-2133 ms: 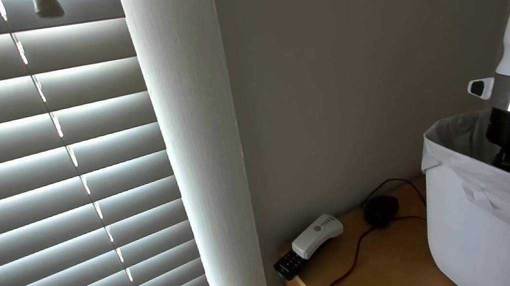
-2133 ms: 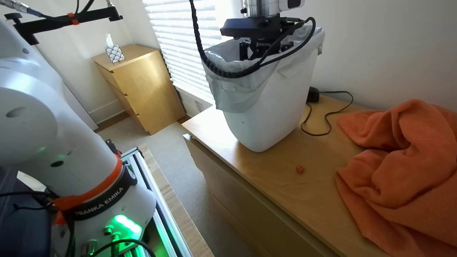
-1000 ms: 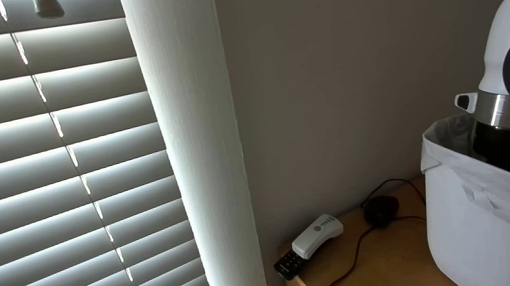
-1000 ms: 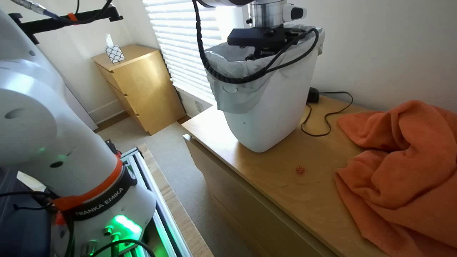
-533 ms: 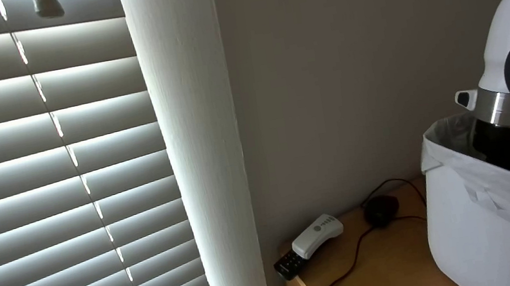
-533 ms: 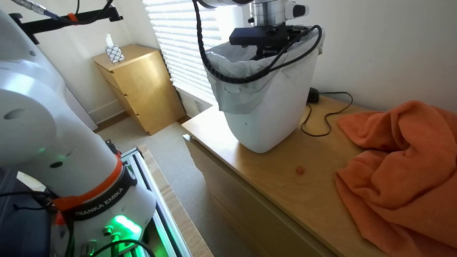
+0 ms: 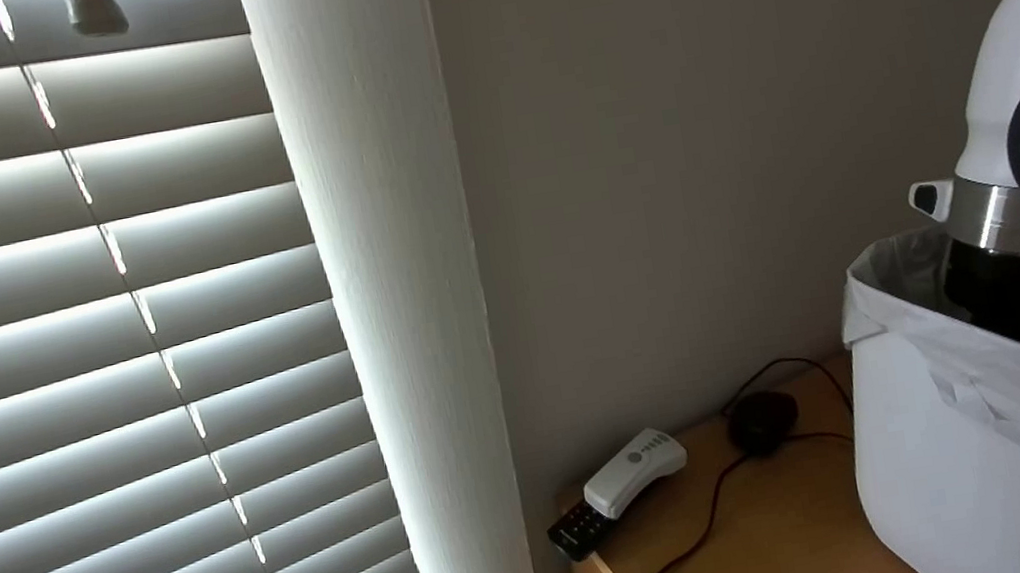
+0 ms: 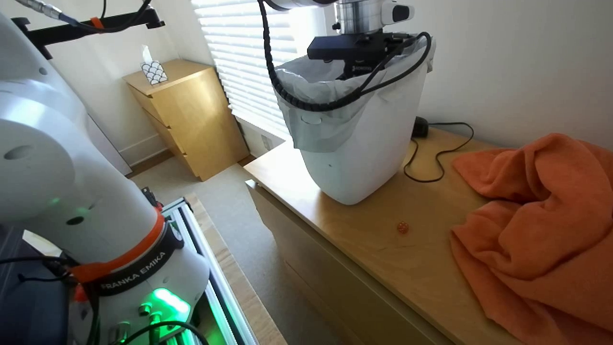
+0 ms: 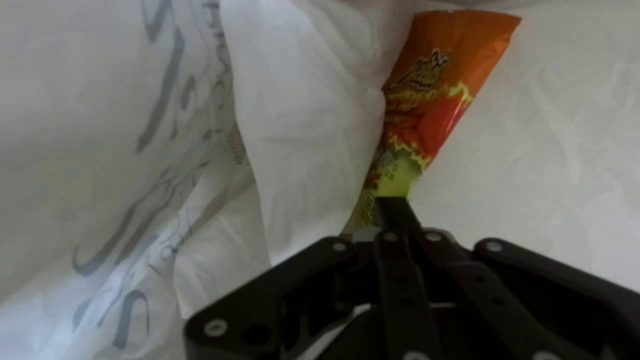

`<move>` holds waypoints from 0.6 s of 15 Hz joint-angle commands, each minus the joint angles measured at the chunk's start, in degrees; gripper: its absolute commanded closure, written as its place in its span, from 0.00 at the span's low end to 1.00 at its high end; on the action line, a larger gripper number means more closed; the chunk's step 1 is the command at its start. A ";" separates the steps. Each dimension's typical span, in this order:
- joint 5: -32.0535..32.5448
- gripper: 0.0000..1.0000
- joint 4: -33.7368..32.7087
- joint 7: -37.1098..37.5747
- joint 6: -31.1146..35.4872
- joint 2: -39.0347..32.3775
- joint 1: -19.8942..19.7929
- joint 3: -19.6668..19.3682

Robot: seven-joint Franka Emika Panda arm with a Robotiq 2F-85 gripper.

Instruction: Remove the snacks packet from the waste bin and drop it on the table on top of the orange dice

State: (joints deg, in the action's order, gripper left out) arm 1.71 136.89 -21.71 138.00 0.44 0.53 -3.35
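The snacks packet (image 9: 432, 95), orange, red and yellow, lies inside the bin in the wrist view, partly covered by a white fold of the liner. Its yellow end narrows into the fingertips of my gripper (image 9: 393, 205), which are together and shut on it. The white waste bin (image 8: 361, 163), bag folded over its rim, stands on the wooden table (image 8: 431, 268). In both exterior views the gripper points down through the bin's mouth, its fingers hidden by the wall. Out on the table, in front of the bin, sits the small orange dice (image 8: 402, 227).
An orange cloth (image 8: 541, 230) covers the table's right part. Behind the bin lies a black device (image 8: 420, 127) with a cable. A white remote (image 7: 634, 472) rests over a black remote (image 7: 579, 531) at a table corner. The arm's hose (image 8: 316, 106) hangs across the bin's rim.
My gripper has sunk deeper into the bin, and its fingers, apart two seconds ago, are now together. Over the last second the arm has barely shifted. The bin has moved very slightly.
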 commanded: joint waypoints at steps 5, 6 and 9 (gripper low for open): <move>2.30 1.00 2.07 1.61 1.12 5.02 -0.42 1.08; 2.99 1.00 2.38 2.14 1.33 5.95 -0.41 1.16; 3.86 1.00 2.91 2.96 1.42 8.08 -0.35 1.29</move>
State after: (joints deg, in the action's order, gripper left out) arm 3.96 137.05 -20.59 138.01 4.96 0.54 -2.68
